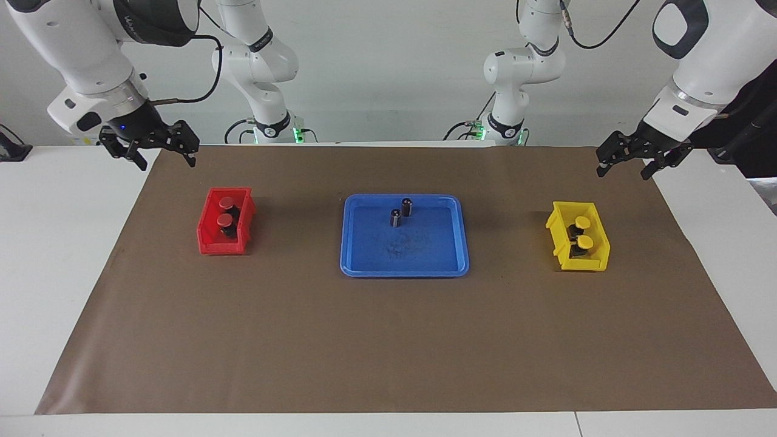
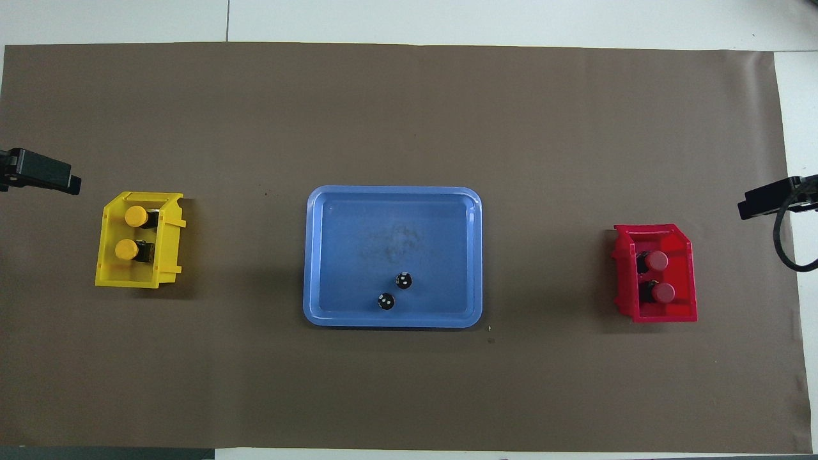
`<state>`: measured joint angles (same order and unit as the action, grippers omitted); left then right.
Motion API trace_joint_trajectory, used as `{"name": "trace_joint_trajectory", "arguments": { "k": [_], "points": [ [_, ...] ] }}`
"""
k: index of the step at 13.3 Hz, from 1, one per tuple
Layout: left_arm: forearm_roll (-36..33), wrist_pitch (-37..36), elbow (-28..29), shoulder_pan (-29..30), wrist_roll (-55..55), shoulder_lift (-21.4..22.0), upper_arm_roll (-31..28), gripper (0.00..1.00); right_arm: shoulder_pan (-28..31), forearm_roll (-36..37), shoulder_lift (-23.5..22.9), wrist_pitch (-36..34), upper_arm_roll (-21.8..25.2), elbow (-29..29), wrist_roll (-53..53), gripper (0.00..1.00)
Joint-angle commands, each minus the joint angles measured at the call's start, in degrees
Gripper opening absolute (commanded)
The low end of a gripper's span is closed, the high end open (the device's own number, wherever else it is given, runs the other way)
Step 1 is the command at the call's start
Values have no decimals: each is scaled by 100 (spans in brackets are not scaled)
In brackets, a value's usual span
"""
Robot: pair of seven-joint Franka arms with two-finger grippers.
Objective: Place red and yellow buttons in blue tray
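Two red buttons [image 1: 226, 211] [image 2: 659, 276] lie in a small red bin [image 1: 207, 233] toward the right arm's end of the table. Two yellow buttons [image 1: 583, 232] [image 2: 131, 232] lie in a small yellow bin [image 1: 592, 262] toward the left arm's end. Midway between the bins sits the blue tray [image 1: 403, 271] [image 2: 393, 191]. My right gripper [image 1: 167, 161] hangs open and empty over the mat's edge, apart from the red bin. My left gripper [image 1: 623, 174] hangs open and empty over the mat's edge at the other end, apart from the yellow bin.
Two dark capless cylinders [image 1: 402, 212] [image 2: 394, 291] stand upright in the tray, in the part nearer to the robots. A brown mat [image 1: 388, 340] covers the white table [image 1: 54, 243]. Both arm bases stand at the robots' edge of the table.
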<state>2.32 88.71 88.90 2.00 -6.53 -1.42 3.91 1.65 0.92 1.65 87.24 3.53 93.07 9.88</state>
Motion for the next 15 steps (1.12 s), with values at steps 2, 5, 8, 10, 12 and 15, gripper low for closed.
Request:
{"name": "trace_joint_trajectory", "arguments": {
  "k": [2,5,8,10,12,15],
  "points": [
    [41,-12,66,-33,-41,54,-40,100,2,-40,46,-23,-2,10,-66,100],
    [41,-12,66,-33,-24,54,-40,100,2,-40,81,-14,-2,80,-74,100],
    [41,163,101,20,-6,54,-49,100,20,-31,81,-14,-2,80,-22,100],
    [41,190,119,-15,3,54,-49,100,2,-31,64,30,-2,71,-39,100],
    [32,225,197,11,-41,80,-49,100,2,-31,72,13,-2,71,-39,100],
    [41,357,382,20,-41,177,-49,100,2,-31,99,100,-2,184,-48,100]
  ]
}}
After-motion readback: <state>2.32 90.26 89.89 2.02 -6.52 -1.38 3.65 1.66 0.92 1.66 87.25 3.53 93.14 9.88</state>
